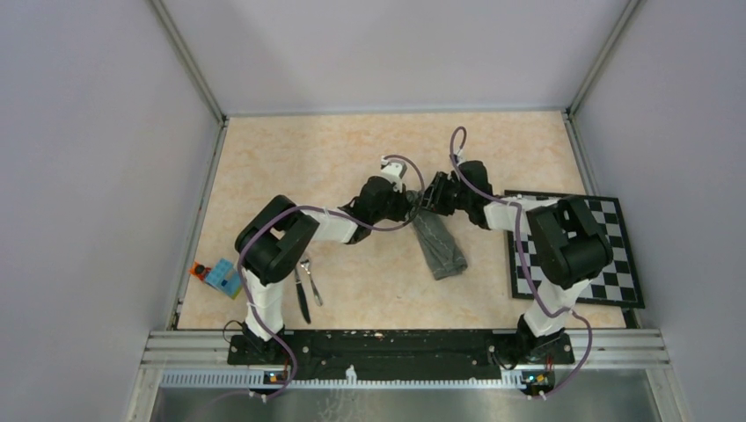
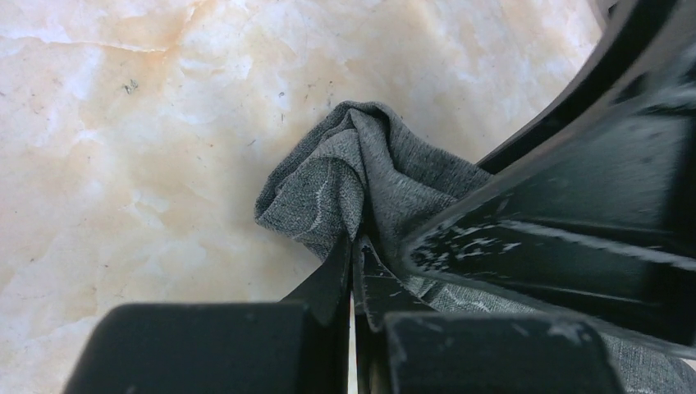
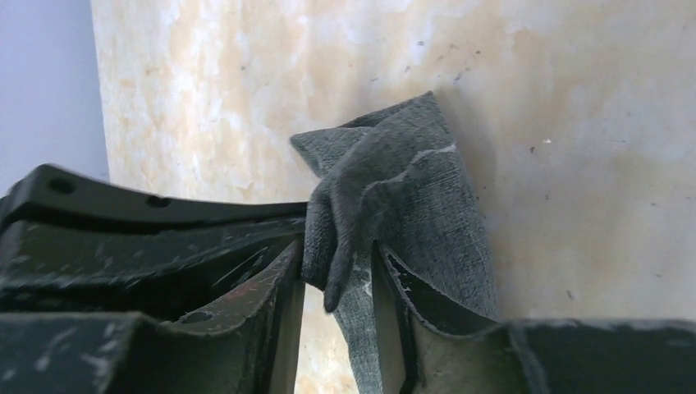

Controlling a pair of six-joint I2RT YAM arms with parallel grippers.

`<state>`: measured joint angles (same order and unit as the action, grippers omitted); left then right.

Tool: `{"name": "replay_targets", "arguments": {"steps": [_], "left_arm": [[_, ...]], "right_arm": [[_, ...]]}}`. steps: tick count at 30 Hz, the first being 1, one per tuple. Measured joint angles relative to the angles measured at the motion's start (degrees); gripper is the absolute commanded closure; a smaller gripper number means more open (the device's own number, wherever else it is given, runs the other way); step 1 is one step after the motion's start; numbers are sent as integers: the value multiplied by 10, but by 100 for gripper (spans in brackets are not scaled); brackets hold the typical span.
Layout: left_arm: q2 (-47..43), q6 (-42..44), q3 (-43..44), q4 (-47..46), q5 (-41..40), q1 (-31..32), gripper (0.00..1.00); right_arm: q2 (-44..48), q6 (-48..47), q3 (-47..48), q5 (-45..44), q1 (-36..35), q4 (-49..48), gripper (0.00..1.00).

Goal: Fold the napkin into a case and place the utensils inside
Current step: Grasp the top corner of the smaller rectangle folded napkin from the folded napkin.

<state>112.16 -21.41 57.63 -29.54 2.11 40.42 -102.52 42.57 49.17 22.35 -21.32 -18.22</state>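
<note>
**Gripping the napkin's far end: left jaws clamped, right jaws parted**

The napkin point(image 1: 442, 244), dark grey and gathered into a narrow strip, lies mid-table. Its far end is lifted to where the two grippers meet, and the rest trails back toward the arm bases.

In the left wrist view, a bunched wad of the cloth point(image 2: 361, 172) swells out just past the fingertips of the left gripper point(image 2: 354, 246). The jaws there are pressed together on the fabric, with no gap between them.

In the right wrist view, the right gripper point(image 3: 338, 250) has its jaws apart. A loose fold of the napkin point(image 3: 410, 189) hangs down in the gap between them and drapes over one finger, with a pale stitched hem line showing.

From above, the left gripper point(image 1: 410, 204) and the right gripper point(image 1: 429, 200) are almost nose to nose over that end of the cloth.

The knife point(image 1: 302, 297) and the fork point(image 1: 310, 281) lie side by side, well away from both sets of jaws, near the left arm's base. A small orange and blue object point(image 1: 218, 276) sits further out on that side. The checkered board point(image 1: 618, 264) lies under the right arm, well apart from the cloth, on the marbled table point(image 1: 352, 149).
</note>
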Motion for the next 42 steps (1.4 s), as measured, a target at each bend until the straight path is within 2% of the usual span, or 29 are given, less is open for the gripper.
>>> {"name": "replay_targets", "arguments": {"steps": [6, 17, 25, 27, 42], "left_arm": [[-1, -8, -4, -2, 5, -2, 100], [-1, -10, -4, -3, 14, -3, 100], [-1, -10, -4, -4, 15, -3, 100], [-1, -10, -4, -4, 16, -3, 100], [-1, -27, -4, 0, 34, -15, 100]], "right_arm": [[50, -46, 0, 1, 5, 21, 61], [51, -66, 1, 3, 5, 45, 66], [38, -66, 13, 8, 0, 42, 91], [28, -66, 21, 11, 0, 42, 100], [-35, -47, 32, 16, -4, 12, 100]]}}
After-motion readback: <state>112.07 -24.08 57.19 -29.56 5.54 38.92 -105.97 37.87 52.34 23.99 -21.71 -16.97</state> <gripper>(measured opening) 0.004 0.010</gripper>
